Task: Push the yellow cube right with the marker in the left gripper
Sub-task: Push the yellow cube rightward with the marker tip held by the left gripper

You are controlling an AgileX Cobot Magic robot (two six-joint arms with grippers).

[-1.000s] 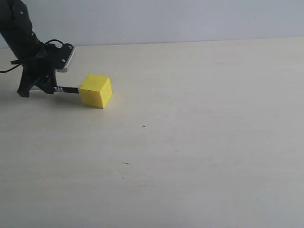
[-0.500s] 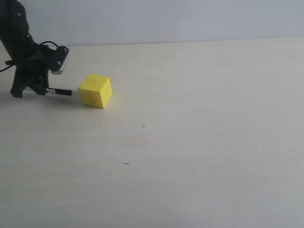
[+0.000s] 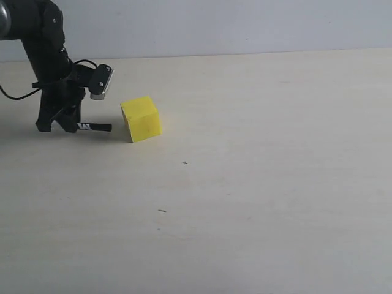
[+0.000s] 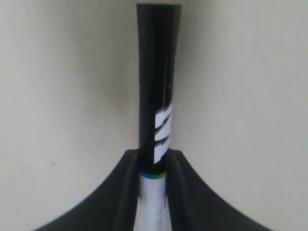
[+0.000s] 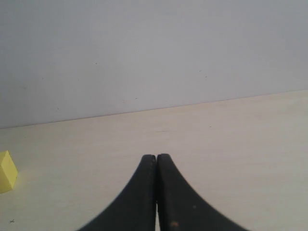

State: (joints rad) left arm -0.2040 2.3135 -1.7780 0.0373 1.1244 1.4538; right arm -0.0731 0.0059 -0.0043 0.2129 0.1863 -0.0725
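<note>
The yellow cube (image 3: 141, 119) rests on the pale table (image 3: 257, 196) at the left, turned a little. My left gripper (image 3: 63, 124) stands just left of it, shut on the marker (image 3: 96, 127), whose black end points at the cube with a small gap between them. In the left wrist view the marker (image 4: 158, 77) juts straight out from the shut left gripper (image 4: 153, 156); the cube is out of that view. My right gripper (image 5: 156, 157) is shut and holds nothing, and the cube (image 5: 6, 171) shows at that view's edge.
A plain grey wall (image 3: 233, 24) runs behind the table's far edge. A black cable (image 3: 15, 93) trails from the left arm. Bare tabletop stretches to the right of the cube.
The left gripper drew back left, then came right again with the marker. The cube now sits further right and has turned slightly.
</note>
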